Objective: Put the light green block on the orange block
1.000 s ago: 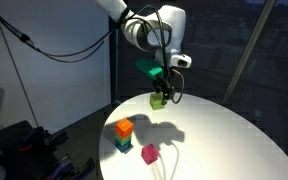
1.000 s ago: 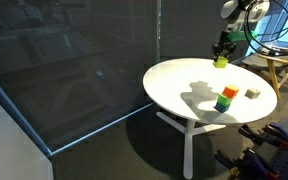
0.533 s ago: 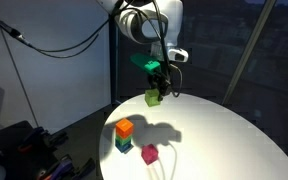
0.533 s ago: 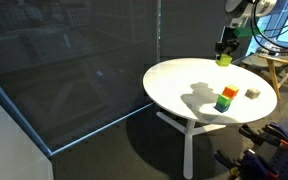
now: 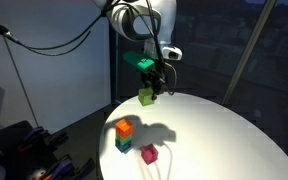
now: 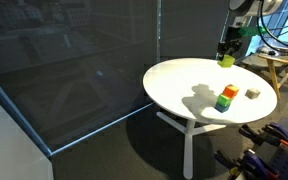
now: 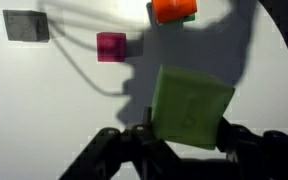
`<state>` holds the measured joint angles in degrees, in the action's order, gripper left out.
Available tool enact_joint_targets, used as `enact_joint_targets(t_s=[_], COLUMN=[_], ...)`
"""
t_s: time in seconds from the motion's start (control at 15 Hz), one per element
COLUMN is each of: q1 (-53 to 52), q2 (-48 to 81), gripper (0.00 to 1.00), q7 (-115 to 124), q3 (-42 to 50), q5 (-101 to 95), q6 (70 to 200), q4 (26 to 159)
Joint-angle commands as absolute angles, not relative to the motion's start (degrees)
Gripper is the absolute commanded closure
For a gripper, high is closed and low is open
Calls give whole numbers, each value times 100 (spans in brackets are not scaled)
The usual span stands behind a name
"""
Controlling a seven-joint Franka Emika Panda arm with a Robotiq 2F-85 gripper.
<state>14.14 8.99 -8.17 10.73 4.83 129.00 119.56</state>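
My gripper (image 5: 148, 90) hangs in the air above the far side of the round white table (image 5: 224, 135), shut on the light green block (image 5: 146, 96). In the wrist view the light green block (image 7: 191, 106) fills the space between the black fingers (image 7: 234, 135). The orange block (image 5: 124, 127) sits on top of a darker teal-green cube (image 5: 123, 143) near the table's front left, lower than the held block and apart from it. The same stack shows with the orange block (image 6: 229, 93) uppermost, and the gripper (image 6: 225, 55) holds the light green block (image 6: 224, 60) above the table's far edge.
A magenta cube (image 5: 149, 153) lies on the table beside the stack, also seen as the magenta cube (image 7: 110, 46) in the wrist view. A small grey-white piece (image 6: 253, 93) lies near the stack. A glass partition (image 6: 74, 70) and a wooden chair (image 6: 279, 70) stand around the table.
The gripper has risen and shifted left in an exterior view, carrying the light green block higher above the table. The stack and the magenta cube have stayed put.
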Motion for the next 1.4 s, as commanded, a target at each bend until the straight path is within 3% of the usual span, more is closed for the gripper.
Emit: enact_joint_targets(t_s=[0.0, 1.33], q1=[1332, 1173], q2=[583, -158], gripper=[69, 69], q7=[-934, -1315], q3=[1063, 1092], q5=[384, -113], q6=[12952, 13351], q4=[12270, 13536])
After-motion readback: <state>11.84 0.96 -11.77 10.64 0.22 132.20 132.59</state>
